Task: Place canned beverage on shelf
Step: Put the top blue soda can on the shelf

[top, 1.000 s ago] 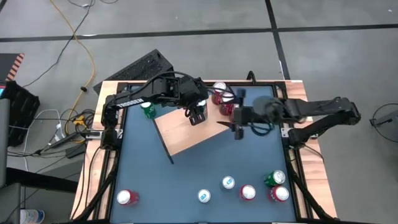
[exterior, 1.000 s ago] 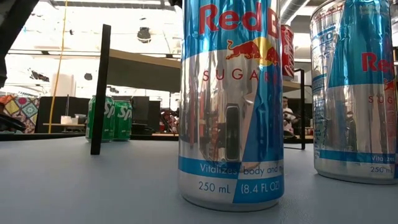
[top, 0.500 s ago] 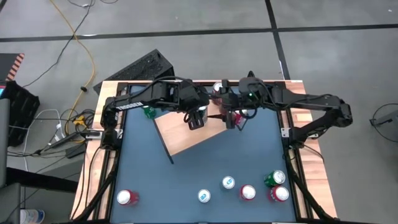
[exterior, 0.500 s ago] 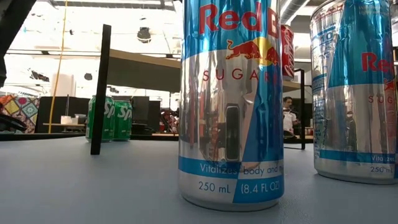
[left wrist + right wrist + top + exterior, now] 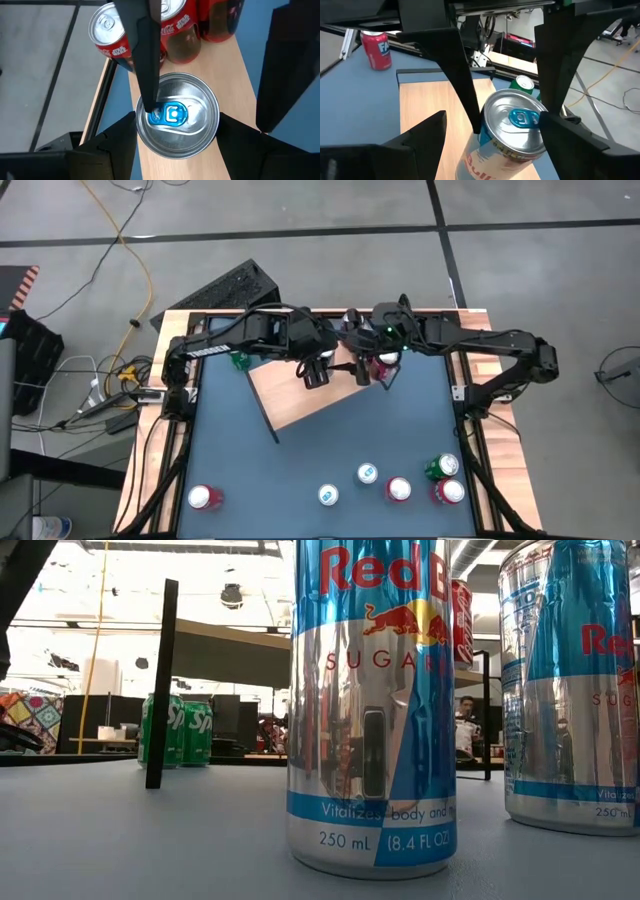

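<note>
Since a second ago my right arm has swung in from the right side of the table, while my left arm has kept its place.

At the back left, a green soda can (image 5: 238, 360) stands on the dark blue tabletop (image 5: 220, 450), half hidden under my left arm and out of the way. Next comes the shelf (image 5: 300, 405), a low light-wood board on thin black legs, set at an angle. My left claw (image 5: 316, 370) hangs over its far part, closed at about half width on a slim silver energy-drink can with a blue tab (image 5: 177, 117), one finger on each side. I grip it from above so it stays upright over the board. Whether its base has touched the wood I cannot tell.

Just beside it, my right claw (image 5: 366, 370) stands wide and holds nothing. One of its fingers (image 5: 145, 65) reaches across the can's lid, probably to steady it. That crowds any lift-off. Behind, red cola cans (image 5: 107, 32) sit close to the board's far end and leave little room. Well apart, along the near edge, a row of loose cans (image 5: 398, 489) waits.
</note>
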Controlling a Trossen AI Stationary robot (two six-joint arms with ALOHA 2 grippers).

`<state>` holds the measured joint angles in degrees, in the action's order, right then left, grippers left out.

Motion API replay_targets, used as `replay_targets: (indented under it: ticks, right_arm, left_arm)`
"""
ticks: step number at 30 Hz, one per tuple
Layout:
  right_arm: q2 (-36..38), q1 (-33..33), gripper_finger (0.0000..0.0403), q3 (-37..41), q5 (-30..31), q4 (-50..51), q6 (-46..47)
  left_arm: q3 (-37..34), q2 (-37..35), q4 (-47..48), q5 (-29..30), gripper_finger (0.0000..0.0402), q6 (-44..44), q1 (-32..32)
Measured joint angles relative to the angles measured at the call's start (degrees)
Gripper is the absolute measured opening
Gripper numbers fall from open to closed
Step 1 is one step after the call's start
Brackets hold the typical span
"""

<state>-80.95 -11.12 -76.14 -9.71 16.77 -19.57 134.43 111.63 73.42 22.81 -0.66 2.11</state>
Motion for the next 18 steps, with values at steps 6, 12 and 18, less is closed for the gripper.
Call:
replay_targets:
  ticks: [6,12,18]
  right_arm:
    - [0.09,-0.65,0.0317,0.0,-1.41,0.23,0.0]
    - [0.09,-1.41,0.0317,0.0,-1.56,0.38,-0.02]
    - [0.98,-0.95,0.0317,0.02,-1.44,-1.05,-0.26]
  left_arm:
    - [0.0,0.0,-0.6,-0.53,0.022,0.19,-0.25]
    - [0.0,-0.14,-0.68,-0.46,0.022,0.4,-1.17]
    - [0.0,-1.03,-0.05,0.77,0.022,0.52,-2.07]
